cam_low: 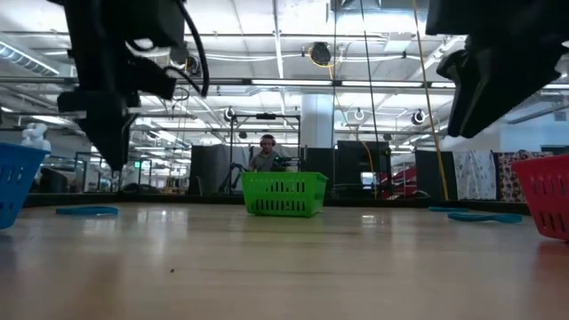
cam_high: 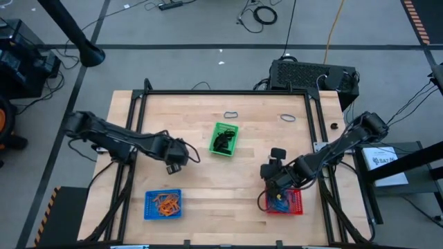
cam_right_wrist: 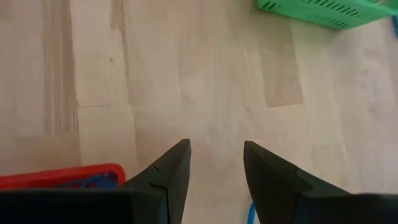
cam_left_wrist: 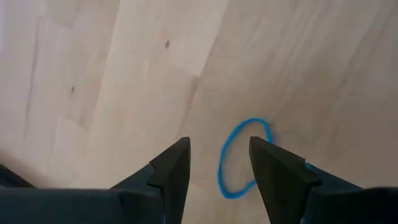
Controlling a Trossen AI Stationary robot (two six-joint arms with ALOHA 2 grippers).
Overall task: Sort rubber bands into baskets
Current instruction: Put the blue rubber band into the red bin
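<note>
My left gripper [cam_high: 176, 160] is open above the bare table, left of the green basket [cam_high: 223, 138], which holds black rubber bands. In the left wrist view [cam_left_wrist: 219, 163] a blue rubber band [cam_left_wrist: 241, 158] lies flat on the wood below its fingertips, untouched. My right gripper [cam_high: 272, 178] is open and empty, just above the far left corner of the red basket [cam_high: 294, 204], which holds blue bands. The right wrist view [cam_right_wrist: 214, 165] shows the red basket's rim [cam_right_wrist: 62, 175] and a bit of a blue band [cam_right_wrist: 250, 214]. The blue basket [cam_high: 163, 204] holds orange bands.
Two loose bands lie near the far edge [cam_high: 230, 113] [cam_high: 287, 118]. The low view shows blue bands flat on the table at the left [cam_low: 86, 211] and right [cam_low: 484, 216]. A black metal frame [cam_high: 221, 92] borders the table. A person [cam_low: 265, 153] sits far behind.
</note>
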